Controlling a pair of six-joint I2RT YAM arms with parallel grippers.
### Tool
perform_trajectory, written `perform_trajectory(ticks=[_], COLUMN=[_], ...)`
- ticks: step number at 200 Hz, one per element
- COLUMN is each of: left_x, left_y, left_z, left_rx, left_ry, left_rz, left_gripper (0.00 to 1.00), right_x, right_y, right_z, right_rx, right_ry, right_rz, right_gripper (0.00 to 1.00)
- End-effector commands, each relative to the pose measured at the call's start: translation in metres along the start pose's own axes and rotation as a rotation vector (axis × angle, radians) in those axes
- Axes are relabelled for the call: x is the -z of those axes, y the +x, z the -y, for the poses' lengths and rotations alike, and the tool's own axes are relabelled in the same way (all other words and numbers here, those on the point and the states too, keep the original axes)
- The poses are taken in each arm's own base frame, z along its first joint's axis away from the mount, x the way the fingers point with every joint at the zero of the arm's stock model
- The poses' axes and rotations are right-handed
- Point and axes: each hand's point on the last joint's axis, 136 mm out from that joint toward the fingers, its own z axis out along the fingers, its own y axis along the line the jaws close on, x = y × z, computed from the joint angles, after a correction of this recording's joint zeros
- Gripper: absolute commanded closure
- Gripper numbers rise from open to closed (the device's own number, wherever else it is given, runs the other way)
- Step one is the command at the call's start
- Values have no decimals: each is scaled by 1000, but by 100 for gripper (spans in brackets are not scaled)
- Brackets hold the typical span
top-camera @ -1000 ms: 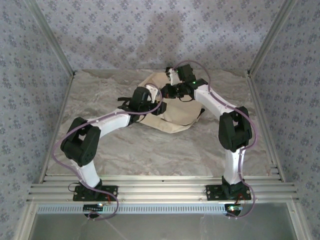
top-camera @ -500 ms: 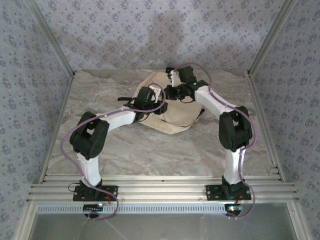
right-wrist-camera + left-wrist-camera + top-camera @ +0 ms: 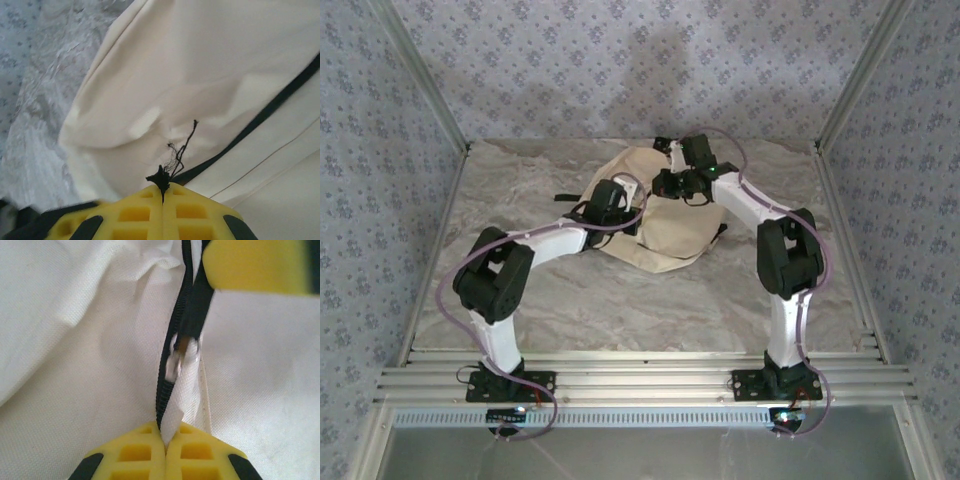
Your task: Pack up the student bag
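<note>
Cream student bag (image 3: 670, 235) lying crumpled, black zipper (image 3: 164, 390) partly open.

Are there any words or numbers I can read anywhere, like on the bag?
None to read. The student bag shows plain cream fabric and a black zipper, with no label or logo. The marks on the wall are a flower pattern, not letters.

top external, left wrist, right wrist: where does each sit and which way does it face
Top external: above and behind the arm bases, looking down on the marble-patterned tabletop; both arms reach the cream-beige fabric backpack.
Left wrist: on the left gripper, looking along its yellow jaws, shut on a white fabric pull tab beside the black zipper.
Right wrist: on the right gripper, yellow jaws shut on a frayed black tuft.
Shared: both wrist views see the backpack's cream cloth and black zipper.
</note>
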Motion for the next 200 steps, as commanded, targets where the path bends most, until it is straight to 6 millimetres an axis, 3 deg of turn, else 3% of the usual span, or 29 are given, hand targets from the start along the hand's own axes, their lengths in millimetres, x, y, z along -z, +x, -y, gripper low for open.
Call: perform_trajectory(ticks=[1,94,118,140,160,200], left_x=[19,45,52,57,57,62], left_y=[11,27,29,28,26,18], left_z=[5,-6,-15,-29,-48,-100], left_rx=[-2,-28,-42,-38,-23,42], left_ry=[12,-45,-90,-121,-155,-269], left_rz=[-37,-67,-60,-54,-57,-35], left_gripper=[100,100,100,100,100,99], right_x=[9,24,25,22,21,45], right_y=[-54,-90,-92,-84,-66,-24], right_z=[37,152,172,163,139,104], right_rx=[-32,-171,-205,-230,-213,-182], right_ry=[96,265,280,217,176,157], right_rz=[173,268,273,252,214,193], right_gripper=[100,100,100,100,100,100])
